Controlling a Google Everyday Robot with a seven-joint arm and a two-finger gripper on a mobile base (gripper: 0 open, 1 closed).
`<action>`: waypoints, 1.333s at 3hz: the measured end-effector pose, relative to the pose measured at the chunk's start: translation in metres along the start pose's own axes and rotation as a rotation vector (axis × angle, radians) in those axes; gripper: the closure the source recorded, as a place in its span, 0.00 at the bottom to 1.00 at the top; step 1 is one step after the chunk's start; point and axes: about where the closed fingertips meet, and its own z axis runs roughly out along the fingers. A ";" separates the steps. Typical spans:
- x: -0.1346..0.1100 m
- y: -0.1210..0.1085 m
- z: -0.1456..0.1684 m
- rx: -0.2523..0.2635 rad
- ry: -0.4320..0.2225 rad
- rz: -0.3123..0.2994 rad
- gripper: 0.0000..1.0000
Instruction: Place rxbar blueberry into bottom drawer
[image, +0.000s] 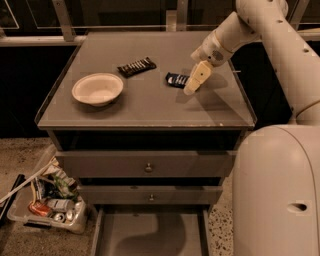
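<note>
Lying just beside jaws: rxbar blueberry

Our arm reaches in from the upper right, bent at the wrist. Our gripper points down and left, held low.

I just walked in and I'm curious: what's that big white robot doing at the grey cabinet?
The robot's gripper is down on the cabinet top, right at the end of the rxbar blueberry, the little bar in the dark blue wrapper. The bar lies flat on the top and is not yet lifted. The bottom drawer is pulled open below, waiting for it. A bowl and a dark bar sit nearby, untouched.
</note>
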 end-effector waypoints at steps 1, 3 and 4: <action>0.005 -0.005 0.008 0.005 0.010 0.001 0.00; 0.020 -0.009 0.022 -0.008 0.023 0.038 0.00; 0.020 -0.009 0.022 -0.008 0.023 0.038 0.19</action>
